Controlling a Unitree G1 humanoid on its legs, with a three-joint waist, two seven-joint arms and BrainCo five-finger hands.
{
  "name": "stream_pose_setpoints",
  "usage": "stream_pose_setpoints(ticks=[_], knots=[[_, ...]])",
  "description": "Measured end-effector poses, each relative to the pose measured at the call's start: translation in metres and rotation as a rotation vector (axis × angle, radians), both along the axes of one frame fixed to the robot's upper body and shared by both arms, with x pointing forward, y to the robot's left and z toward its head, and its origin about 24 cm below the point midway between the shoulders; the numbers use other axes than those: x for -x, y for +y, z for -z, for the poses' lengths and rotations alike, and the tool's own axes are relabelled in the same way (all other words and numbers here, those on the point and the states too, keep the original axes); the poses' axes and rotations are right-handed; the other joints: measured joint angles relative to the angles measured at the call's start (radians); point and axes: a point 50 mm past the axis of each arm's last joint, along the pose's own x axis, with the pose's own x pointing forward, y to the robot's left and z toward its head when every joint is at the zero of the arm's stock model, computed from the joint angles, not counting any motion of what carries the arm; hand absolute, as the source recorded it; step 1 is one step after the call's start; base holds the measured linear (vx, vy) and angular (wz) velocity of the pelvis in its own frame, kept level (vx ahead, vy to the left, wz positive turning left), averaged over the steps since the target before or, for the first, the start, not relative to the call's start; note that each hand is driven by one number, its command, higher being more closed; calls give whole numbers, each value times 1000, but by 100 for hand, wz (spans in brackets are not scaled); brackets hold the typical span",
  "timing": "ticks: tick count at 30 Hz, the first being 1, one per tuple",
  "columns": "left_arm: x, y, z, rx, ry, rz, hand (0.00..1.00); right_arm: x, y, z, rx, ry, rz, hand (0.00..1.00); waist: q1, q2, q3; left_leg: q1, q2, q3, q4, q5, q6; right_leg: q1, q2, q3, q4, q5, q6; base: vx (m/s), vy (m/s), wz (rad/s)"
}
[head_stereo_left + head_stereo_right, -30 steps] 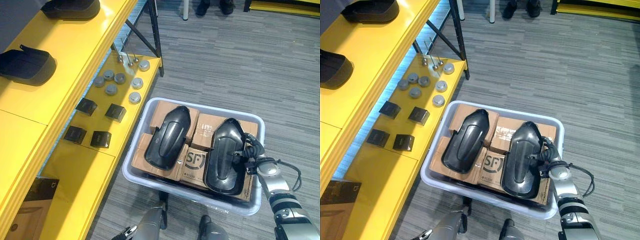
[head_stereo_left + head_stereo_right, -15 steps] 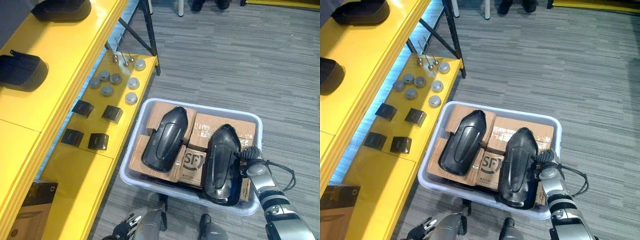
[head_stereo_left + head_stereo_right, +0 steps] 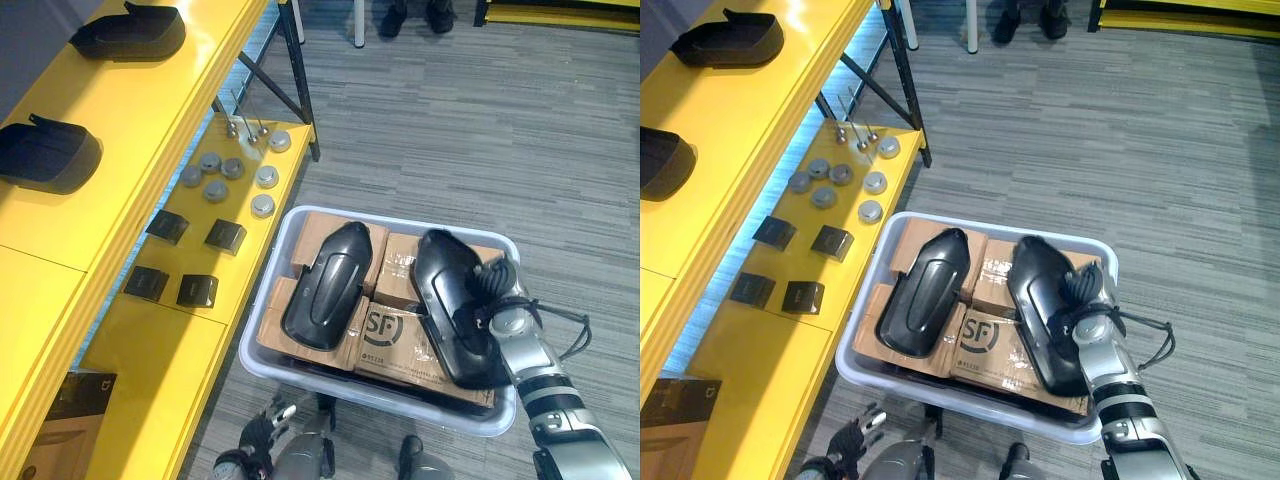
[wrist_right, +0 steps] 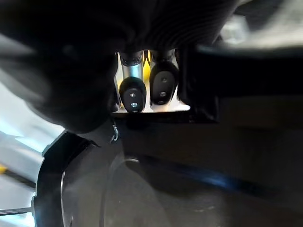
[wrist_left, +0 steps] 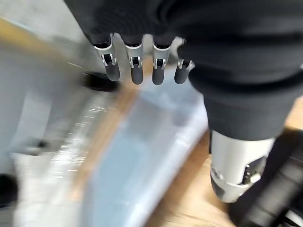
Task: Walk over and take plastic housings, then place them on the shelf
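Note:
Two black plastic housings lie on cardboard boxes [image 3: 395,335] in a pale grey bin [image 3: 370,392] on the floor. My right hand [image 3: 497,292] is shut on the right housing [image 3: 448,305], which sits slanted with one end raised off the boxes. In the right wrist view its dark fingertips [image 4: 133,93] curl over that housing's rim [image 4: 165,179]. The left housing [image 3: 325,285] rests flat and untouched. My left hand [image 3: 256,438] hangs low in front of the bin, its fingers [image 5: 137,68] straight and holding nothing.
A yellow shelf [image 3: 150,120] runs along the left, with two more black housings [image 3: 130,35] [image 3: 45,155] on its upper level. The lower level [image 3: 150,350] carries several grey discs [image 3: 215,178] and small black blocks [image 3: 185,258]. A person's shoes [image 3: 410,15] stand at the far edge.
My right hand's fingers have curled onto the right housing and swung it to a slant, lifting one end. My left hand has come into view below the bin. The camera shifted slightly.

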Motion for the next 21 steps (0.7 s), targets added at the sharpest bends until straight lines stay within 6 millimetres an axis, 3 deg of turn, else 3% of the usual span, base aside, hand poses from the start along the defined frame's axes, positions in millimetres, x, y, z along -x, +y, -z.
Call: stream_pose_setpoints(ticks=[2,5,9,11,15,21], knots=[[4,2,-4,-9,-10,-41,0,10,6,-6,35,-50,-42,100,-12,-1,0,30,-3,-1,-15,0,0,29,-1,-4,-15,1,1,36,-7,2],[3,6,-25,-85,-85,-121,0,29,6,-2,66,-75,-62,100,-13,-4,-5,60,-5,-6,-34,-3,-3,70,0,-18,-44,3,5,41,-14,5],[-15,19,-74,-142,-272,-236,0,42,2,24,55,19,-73,100,-18,-12,-47,98,-11,-29,-52,0,0,145,7,-51,-113,29,23,57,-8,17],[-20,19,-93,-139,-345,-257,0,46,7,26,41,19,-89,100,-18,-17,-69,119,-13,-30,-60,0,0,181,12,-55,-154,46,28,70,5,4],[-25,0,-127,-64,-502,-230,0,50,28,25,-10,-39,-154,100,-16,-26,-148,146,-16,-33,-70,-3,-2,238,20,-75,-226,79,38,29,3,2],[-37,-44,-143,46,-573,-125,0,48,63,30,-39,-55,-258,100,-12,-28,-215,162,-6,-32,-76,-7,-6,264,36,-73,-258,102,31,-59,2,-4]])
